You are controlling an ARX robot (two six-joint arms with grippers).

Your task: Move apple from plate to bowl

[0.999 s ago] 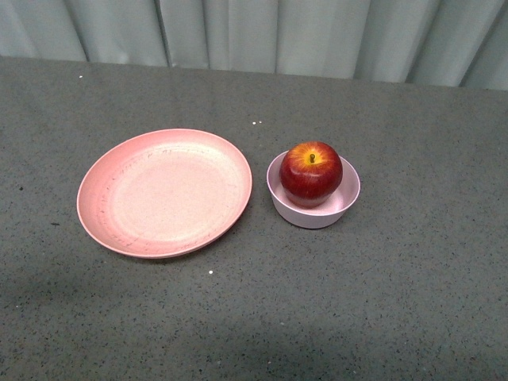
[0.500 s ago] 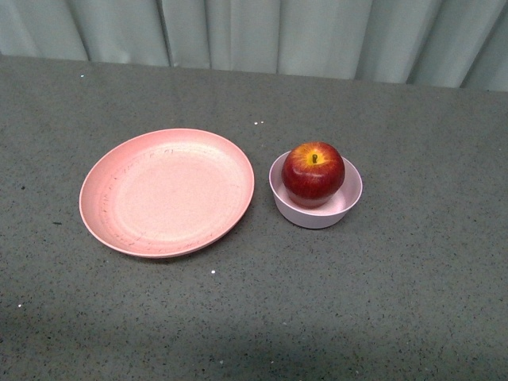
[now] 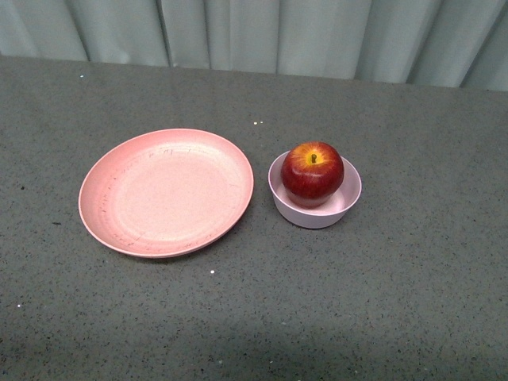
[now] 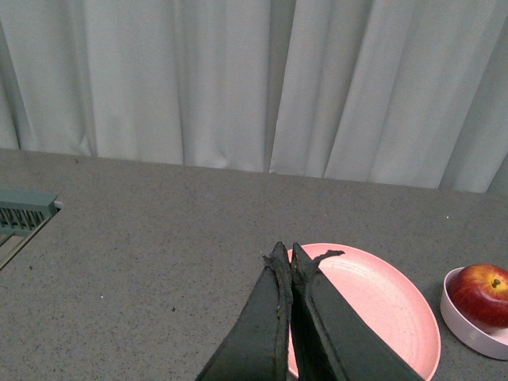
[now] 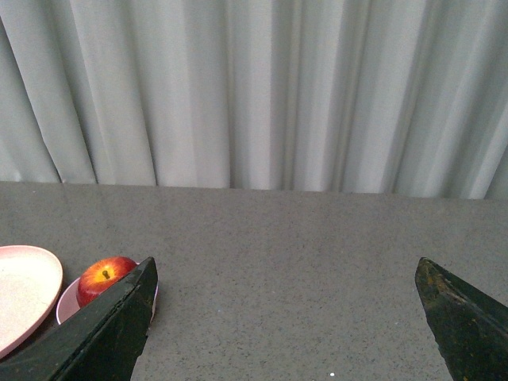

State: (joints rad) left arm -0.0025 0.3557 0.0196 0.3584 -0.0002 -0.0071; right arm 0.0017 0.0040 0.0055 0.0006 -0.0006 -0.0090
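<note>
One apple [image 3: 312,173] sat stem-up inside the bowl [image 3: 344,205], just right of the bare plate [image 3: 165,192] on the grey desk [image 3: 381,302], and nothing had shifted beyond a slight camera wobble since a second before. Left gripper [image 4: 286,258] hung back with jaws pressed together; right gripper [image 5: 286,274] hung back with jaws spread wide apart.

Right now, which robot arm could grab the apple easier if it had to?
Probably the right. The right gripper is open, and the apple sits in the bowl on its side; the left gripper is shut.
</note>
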